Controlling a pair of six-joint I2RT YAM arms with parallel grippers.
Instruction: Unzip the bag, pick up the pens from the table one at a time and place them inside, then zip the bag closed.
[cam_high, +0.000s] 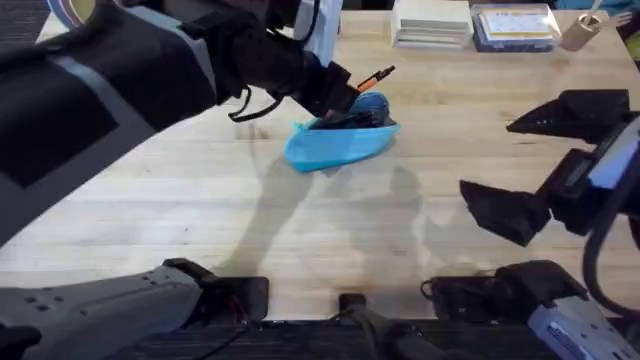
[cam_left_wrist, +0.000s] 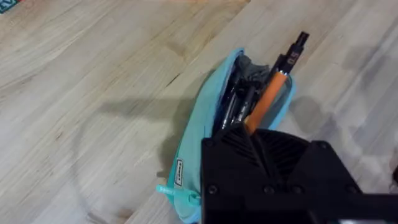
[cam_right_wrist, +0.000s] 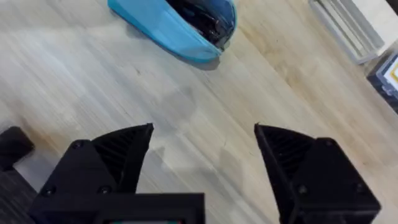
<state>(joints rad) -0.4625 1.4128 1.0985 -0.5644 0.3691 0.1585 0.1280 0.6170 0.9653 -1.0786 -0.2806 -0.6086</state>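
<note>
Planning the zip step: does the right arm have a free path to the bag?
Probably yes. The right pincer hangs open over bare table, nothing between it and the bag; the left pincer crowds its top.

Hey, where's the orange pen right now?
The orange pen is in the left gripper, angled down into the open light blue bag with its dark tip sticking out; in the overhead view that is at the table's far middle.

I can't see the left gripper (cam_left_wrist: 258, 134) fingertips, its body covers them and the orange pen's (cam_left_wrist: 268, 93) lower end; dark items inside the bag (cam_left_wrist: 202, 134) are unclear.
</note>
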